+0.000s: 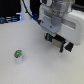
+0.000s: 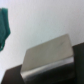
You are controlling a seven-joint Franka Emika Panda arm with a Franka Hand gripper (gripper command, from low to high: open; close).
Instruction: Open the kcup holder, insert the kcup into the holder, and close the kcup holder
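The kcup (image 1: 18, 54), a small white pod with a green top, stands upright on the white table toward the exterior view's left. My gripper (image 1: 57, 42) hangs above the table well to the exterior view's right of it, its dark fingers (image 1: 49, 37) apart with nothing between them. The wrist view shows a boxy unit with a grey flat top and black lower body, the kcup holder (image 2: 50, 56), blurred; whether its tray is out I cannot tell. The holder does not show in the exterior view, and no fingers show in the wrist view.
Dark equipment (image 1: 8, 20) and a black cable (image 1: 27, 11) sit at the table's far edge on the exterior view's left. A blurred teal-green shape (image 2: 4, 27) shows at the edge of the wrist view. White table surface (image 1: 35, 67) surrounds the pod.
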